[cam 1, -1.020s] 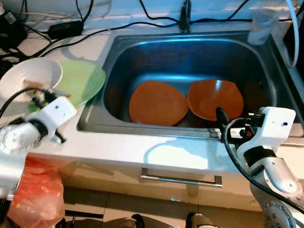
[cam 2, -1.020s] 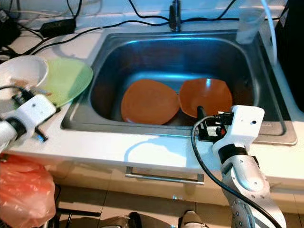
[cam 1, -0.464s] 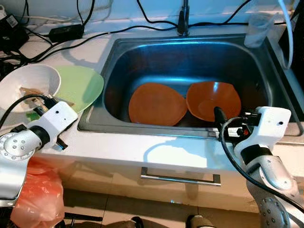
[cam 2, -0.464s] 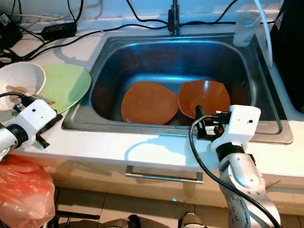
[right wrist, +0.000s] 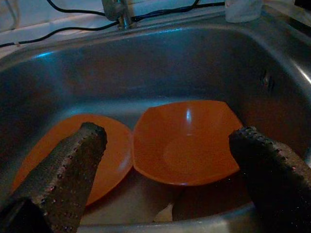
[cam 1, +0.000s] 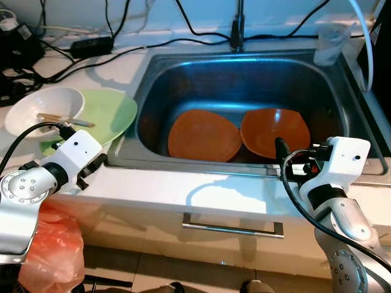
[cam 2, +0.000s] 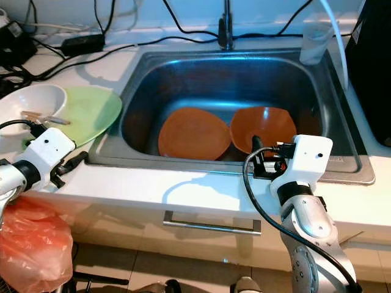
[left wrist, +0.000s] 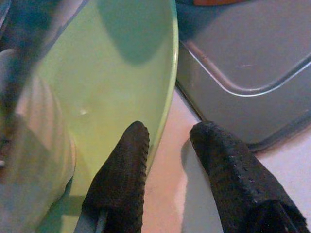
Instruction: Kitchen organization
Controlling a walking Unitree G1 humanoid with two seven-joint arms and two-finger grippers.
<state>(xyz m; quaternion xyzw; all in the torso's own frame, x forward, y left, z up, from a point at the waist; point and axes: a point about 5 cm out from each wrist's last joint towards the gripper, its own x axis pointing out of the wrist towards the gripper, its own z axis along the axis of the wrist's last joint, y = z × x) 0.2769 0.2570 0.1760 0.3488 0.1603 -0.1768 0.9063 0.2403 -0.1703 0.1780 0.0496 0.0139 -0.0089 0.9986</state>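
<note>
A green plate (cam 1: 109,112) lies on the white counter left of the sink (cam 1: 244,67), with a white bowl (cam 1: 41,108) resting on its far left edge. My left gripper (left wrist: 167,138) is open at the plate's near rim, one finger (left wrist: 127,160) over the plate and the other over the counter. In the sink lie an orange plate (cam 1: 203,135) and an orange bowl (cam 1: 275,130). My right gripper (right wrist: 167,133) is open wide above the sink's front edge, facing the orange bowl and holding nothing.
Black cables and a power adapter (cam 1: 91,46) run along the back of the counter. A faucet (cam 1: 237,30) stands behind the sink, a clear plastic cup (cam 1: 330,44) at its back right. An orange plastic bag (cam 1: 52,244) hangs below the counter at left, beside a drawer handle (cam 1: 232,229).
The view has shifted slightly. My left gripper has moved right along the counter's front to the green plate's near rim. The right gripper has stayed put.
</note>
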